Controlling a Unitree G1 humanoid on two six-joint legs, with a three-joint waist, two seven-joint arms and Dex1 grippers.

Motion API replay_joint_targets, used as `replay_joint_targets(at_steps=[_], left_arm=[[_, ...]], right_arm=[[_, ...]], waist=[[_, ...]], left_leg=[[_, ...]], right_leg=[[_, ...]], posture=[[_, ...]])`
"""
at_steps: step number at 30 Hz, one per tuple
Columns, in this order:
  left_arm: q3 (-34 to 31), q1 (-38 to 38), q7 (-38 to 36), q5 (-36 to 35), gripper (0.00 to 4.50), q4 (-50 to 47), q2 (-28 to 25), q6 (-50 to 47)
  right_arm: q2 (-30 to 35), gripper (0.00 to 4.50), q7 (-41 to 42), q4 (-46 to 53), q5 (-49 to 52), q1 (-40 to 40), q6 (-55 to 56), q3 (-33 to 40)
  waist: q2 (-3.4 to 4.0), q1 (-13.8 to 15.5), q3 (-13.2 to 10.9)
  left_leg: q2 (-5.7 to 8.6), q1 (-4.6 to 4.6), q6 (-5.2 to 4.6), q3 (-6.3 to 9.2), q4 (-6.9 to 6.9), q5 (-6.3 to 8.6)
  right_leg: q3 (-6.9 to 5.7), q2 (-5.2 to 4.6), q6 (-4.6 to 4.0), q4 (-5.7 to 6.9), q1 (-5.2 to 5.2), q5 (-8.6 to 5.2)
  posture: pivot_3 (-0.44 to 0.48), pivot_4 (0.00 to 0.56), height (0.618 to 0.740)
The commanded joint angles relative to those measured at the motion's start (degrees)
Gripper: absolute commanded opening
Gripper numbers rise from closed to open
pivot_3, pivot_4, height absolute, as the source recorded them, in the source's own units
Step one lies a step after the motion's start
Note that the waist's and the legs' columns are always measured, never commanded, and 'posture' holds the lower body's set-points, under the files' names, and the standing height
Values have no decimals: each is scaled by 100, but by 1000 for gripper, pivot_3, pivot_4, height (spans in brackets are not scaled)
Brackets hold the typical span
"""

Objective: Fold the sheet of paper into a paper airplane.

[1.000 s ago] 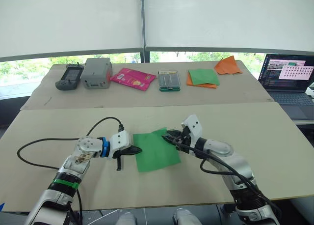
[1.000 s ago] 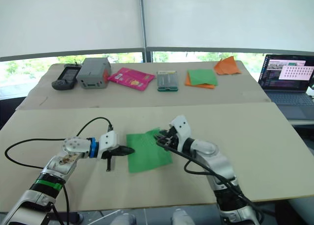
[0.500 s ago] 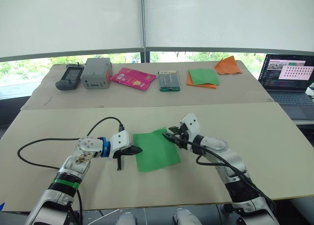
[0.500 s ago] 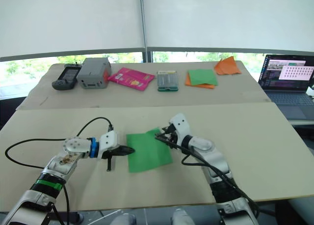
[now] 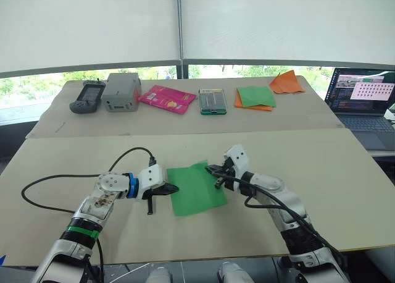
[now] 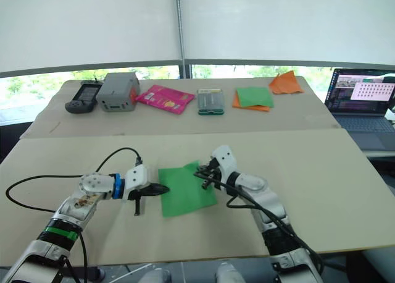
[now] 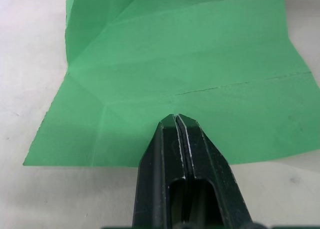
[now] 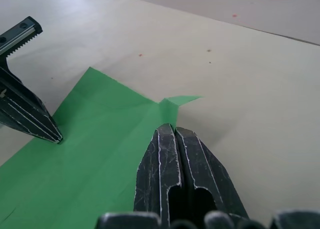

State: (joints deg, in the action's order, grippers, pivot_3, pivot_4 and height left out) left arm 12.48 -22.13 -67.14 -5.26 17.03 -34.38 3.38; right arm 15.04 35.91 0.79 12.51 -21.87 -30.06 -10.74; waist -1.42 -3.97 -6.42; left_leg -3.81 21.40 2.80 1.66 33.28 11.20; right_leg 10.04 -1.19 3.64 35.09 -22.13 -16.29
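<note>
The left hand point(image 7: 177, 120) has its two black fingers pressed together, tips resting on the near left edge of the sheet of paper point(image 5: 196, 188), gripping nothing. The right hand point(image 8: 172, 131) is closed with the paper between its fingers, tips pinching the sheet's far right edge, just beside a small turned-up corner. The creased green sheet lies flat on the near counter point(image 5: 345, 172) between both hands. On the far counter sits a green sheet stacked on orange point(image 5: 255, 97), and a laptop point(image 5: 364, 101) is on a separate surface to the right.
</note>
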Motion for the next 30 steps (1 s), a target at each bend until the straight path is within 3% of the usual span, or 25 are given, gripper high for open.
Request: replay_joint_targets(at_steps=[1,8,14,23,30], left_arm=[[-24,-9,-23,56,0,0,-111,-70],[-348,176,-88,-370,0,-549,-350,-555],[-521,461,-157,-595,0,-1026,-553,-894],[-533,578,-97,-613,0,-1264,-569,-1095],[-381,496,-110,-488,0,-1194,-505,-1035]], right_arm=[[-3,18,42,472,112,97,84,29],[98,18,-237,1765,-321,941,685,-271],[312,18,-684,1875,-1391,1377,1422,-949],[471,18,-576,1576,-1894,1312,1654,-1291],[920,18,181,1383,-2247,858,1539,-1774]], waist=[[0,-1,0],[2,-11,0],[-3,0,-3],[-8,1,-8],[-10,12,-9]], left_leg=[[0,0,0,0,0,0],[-1,25,0,0,-1,0],[-2,9,1,0,-1,1],[-2,9,1,-1,0,1],[-1,5,1,-1,1,0]], right_leg=[[0,0,0,0,0,0],[0,1,6,5,-4,3],[0,-1,-4,-6,-15,-2],[0,-2,-5,-6,-16,-3],[0,-2,-5,-6,-13,-3]], posture=[[0,150,740],[0,150,740],[0,150,740],[0,150,740],[0,150,740]])
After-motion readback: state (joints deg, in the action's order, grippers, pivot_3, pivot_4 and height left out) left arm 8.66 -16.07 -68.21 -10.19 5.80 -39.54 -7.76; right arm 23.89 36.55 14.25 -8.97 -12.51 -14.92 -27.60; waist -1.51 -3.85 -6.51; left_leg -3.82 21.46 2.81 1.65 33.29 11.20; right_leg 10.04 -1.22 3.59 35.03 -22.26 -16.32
